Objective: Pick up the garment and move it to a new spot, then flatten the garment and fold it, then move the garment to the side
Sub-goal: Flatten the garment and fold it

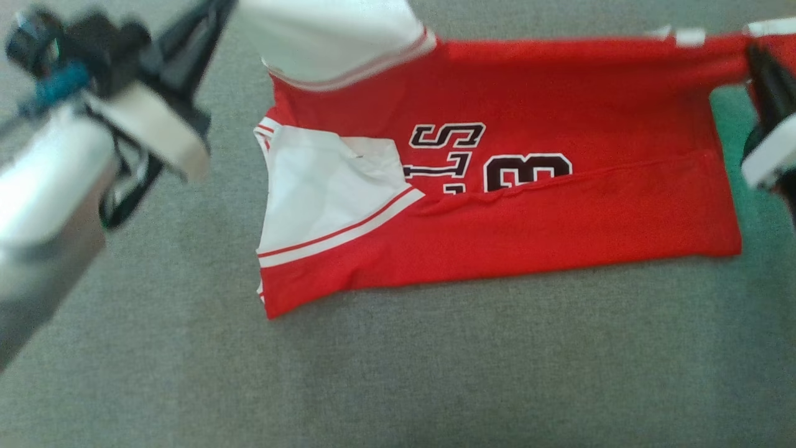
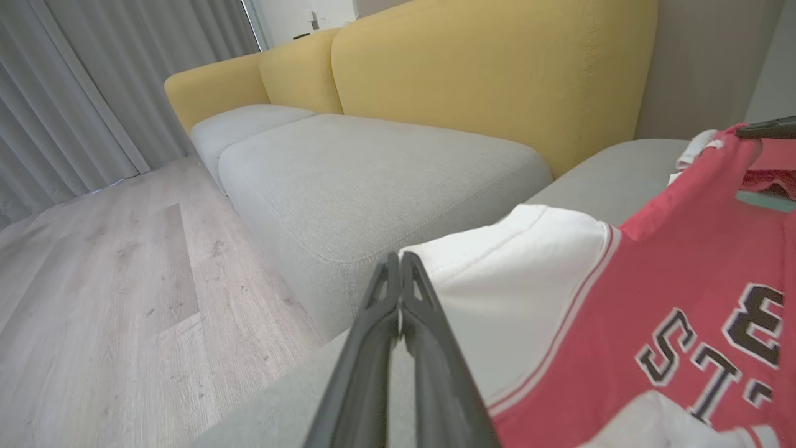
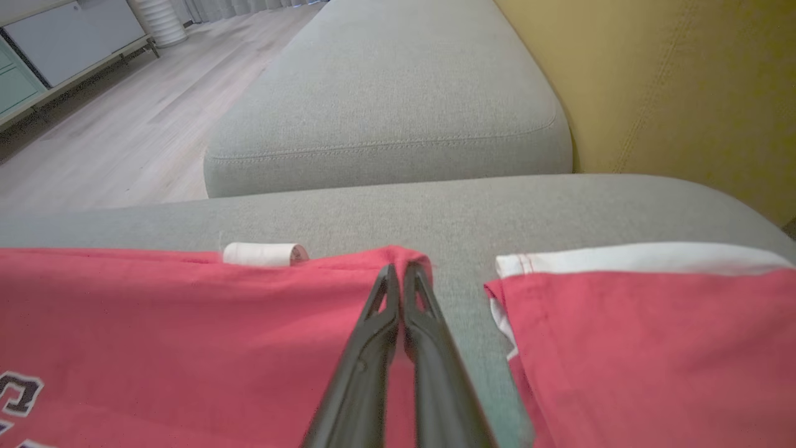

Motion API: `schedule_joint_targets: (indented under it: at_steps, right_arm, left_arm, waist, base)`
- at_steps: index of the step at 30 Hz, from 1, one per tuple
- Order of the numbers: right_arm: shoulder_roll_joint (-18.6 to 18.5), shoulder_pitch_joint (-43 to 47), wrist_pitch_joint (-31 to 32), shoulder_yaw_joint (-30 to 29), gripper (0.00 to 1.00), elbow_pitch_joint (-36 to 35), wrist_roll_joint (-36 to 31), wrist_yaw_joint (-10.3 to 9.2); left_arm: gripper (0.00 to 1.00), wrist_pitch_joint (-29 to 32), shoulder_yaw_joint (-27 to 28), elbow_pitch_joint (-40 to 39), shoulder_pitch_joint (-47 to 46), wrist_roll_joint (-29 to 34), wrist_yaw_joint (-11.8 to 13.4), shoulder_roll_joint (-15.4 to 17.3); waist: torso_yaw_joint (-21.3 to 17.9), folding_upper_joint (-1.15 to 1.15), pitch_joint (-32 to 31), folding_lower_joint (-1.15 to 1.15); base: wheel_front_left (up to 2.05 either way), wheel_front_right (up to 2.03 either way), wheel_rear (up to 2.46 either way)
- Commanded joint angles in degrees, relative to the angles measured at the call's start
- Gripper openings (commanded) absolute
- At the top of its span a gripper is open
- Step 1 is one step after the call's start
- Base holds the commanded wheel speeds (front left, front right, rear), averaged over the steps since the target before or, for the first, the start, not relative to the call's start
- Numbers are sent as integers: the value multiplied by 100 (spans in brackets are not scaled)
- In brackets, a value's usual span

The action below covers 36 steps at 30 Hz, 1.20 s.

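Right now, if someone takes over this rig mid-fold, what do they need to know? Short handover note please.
Left gripper: shut, pinching the edge of the white sleeve of the garment.
Right gripper: shut on the garment's red far edge.
Garment: spread on the grey sofa cushion, near long side already folded up over the lettering.
Done: placed, flattened, first fold.
Left: probably bring the held far edge over, finish the folds, then move the garment to the side.
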Motion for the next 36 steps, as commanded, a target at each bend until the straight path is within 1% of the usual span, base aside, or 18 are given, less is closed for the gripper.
schedule_joint_targets:
  at_steps: [1,5,9,13,16,20,24,34,35,36]
  right_arm:
    - [-197,203,-78,-43,0,-202,60,21]
    - [-256,696,-152,-164,0,-369,123,21]
    - [-290,1158,-179,-326,0,-548,144,21]
    - [-281,1587,-194,-547,0,-734,130,21]
    - [-239,1885,-179,-722,0,-872,89,21]
    - [-145,2226,-138,-969,0,-1075,-6,21]
    - [-12,2487,-47,-1213,0,-1274,-107,21]
    - [278,2898,166,-1683,0,-1634,-366,21]
    - [314,2933,184,-1725,14,-1652,-396,21]
    - [352,2965,206,-1761,33,-1664,-423,21]
  left_arm:
    - [0,-71,227,-275,-9,-44,124,378]
    - [0,-93,243,-1072,715,-143,518,752]
    - [0,-105,210,-1848,1358,-169,934,1045]
    - [0,-110,145,-2400,1859,-152,1293,1230]
    - [0,-114,106,-2652,2137,-112,1491,1290]
    - [0,-117,91,-2816,2430,-99,1652,1292]
    - [0,-119,125,-2821,2632,-36,1770,1291]
    - [0,-121,361,-2807,3080,13,1897,1204]
    - [0,-121,406,-2797,3139,0,1903,1172]
    - [27,-121,438,-2784,3189,10,1911,1136]
  waist:
    - [38,0,-108,1]
    - [89,0,-239,1]
    - [149,0,-329,1]
    - [207,0,-357,1]
    - [245,0,-363,1]
    - [257,0,-372,1]
    - [238,0,-370,1]
    - [160,0,-374,1]
    - [157,0,-376,1]
    - [156,0,-379,1]
  base:
    - [0,0,0]
    - [0,0,0]
    - [0,0,0]
    - [0,0,0]
    - [0,0,0]
    - [0,0,0]
    - [0,0,0]
    - [0,0,0]
    - [0,0,0]
    - [0,0,0]
